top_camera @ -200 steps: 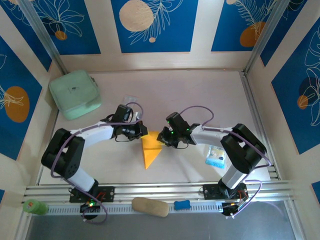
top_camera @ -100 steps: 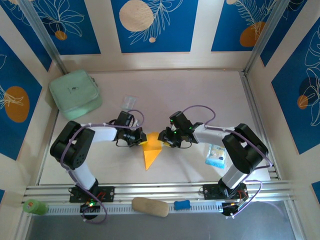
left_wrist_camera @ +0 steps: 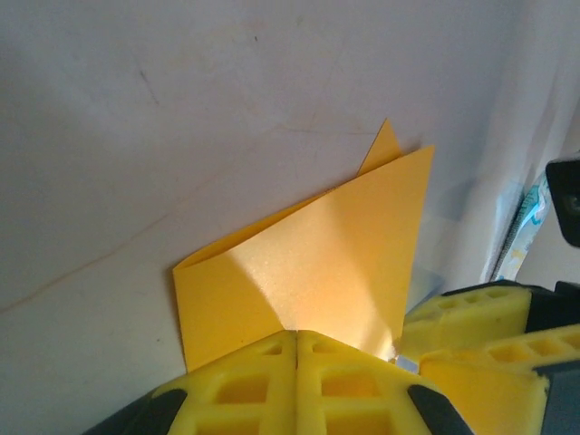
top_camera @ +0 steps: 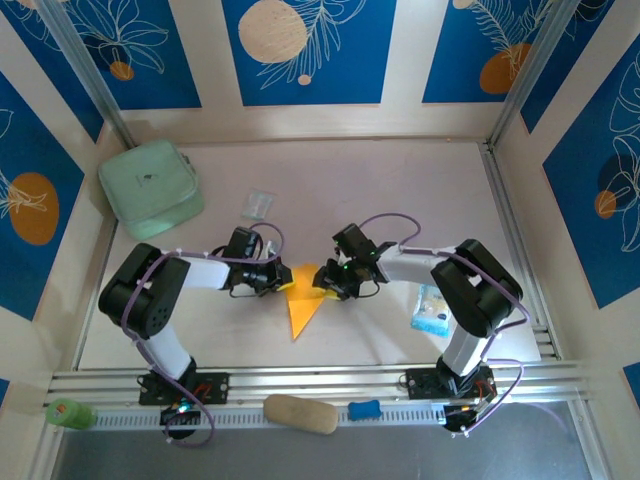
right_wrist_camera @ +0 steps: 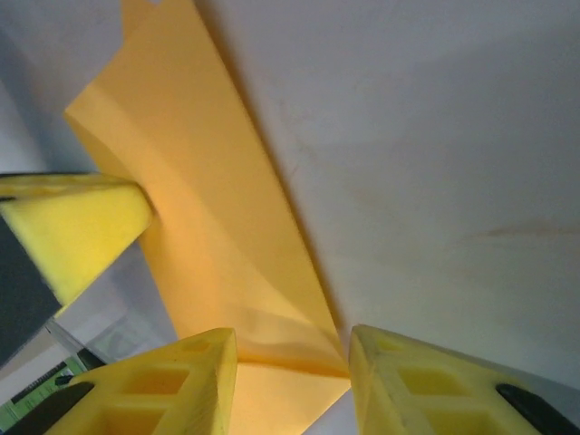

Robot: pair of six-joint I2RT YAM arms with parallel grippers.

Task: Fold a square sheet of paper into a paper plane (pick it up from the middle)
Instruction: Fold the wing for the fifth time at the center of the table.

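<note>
Orange-yellow sheet of paper (top_camera: 303, 300), already creased to a point, lies on the surface (top_camera: 400, 190) between both grippers. The left gripper (left_wrist_camera: 297, 335) has its jaws pinched together on the sheet's edge. The right gripper (right_wrist_camera: 292, 340) has its jaws apart, straddling a flap. Wing folds seemingly remain.

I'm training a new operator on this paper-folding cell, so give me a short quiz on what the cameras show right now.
1. True or false: the right gripper has its fingers apart with the orange paper between them.
2. What lies in the far left corner of the table? A) green pouch B) red cup C) book
3. The blue-and-white packet lies beside which arm?
Key: 1 true; 2 A; 3 right.
</note>
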